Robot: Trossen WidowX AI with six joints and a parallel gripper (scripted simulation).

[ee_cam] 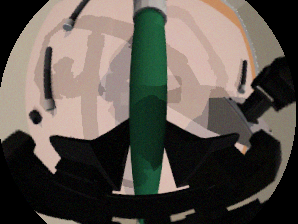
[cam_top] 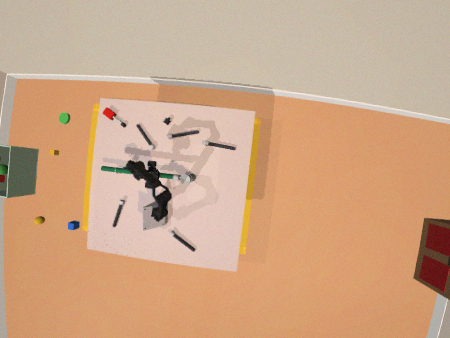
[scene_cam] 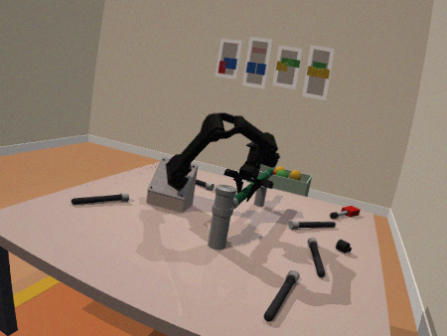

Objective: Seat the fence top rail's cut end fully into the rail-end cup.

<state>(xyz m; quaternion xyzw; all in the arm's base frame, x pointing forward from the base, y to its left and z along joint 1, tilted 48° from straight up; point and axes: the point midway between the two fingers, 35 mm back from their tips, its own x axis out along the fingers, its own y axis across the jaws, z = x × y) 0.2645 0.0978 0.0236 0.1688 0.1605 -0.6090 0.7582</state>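
Wrist view: green rail clamped lengthwise between the tool's fingers.

Robot workspace, shown by table-mounted arm.

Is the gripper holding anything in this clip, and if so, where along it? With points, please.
Yes: the gripper [scene_cam: 254, 185] [ee_cam: 145, 120] is shut on the green rail [cam_top: 111, 170] [scene_cam: 241, 197] [ee_cam: 148, 65], partway along its length, back from the end nearest the big post [scene_cam: 220, 229].

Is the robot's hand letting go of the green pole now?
No, the gripper is shut on the green rail, its black fingers pressing both sides.
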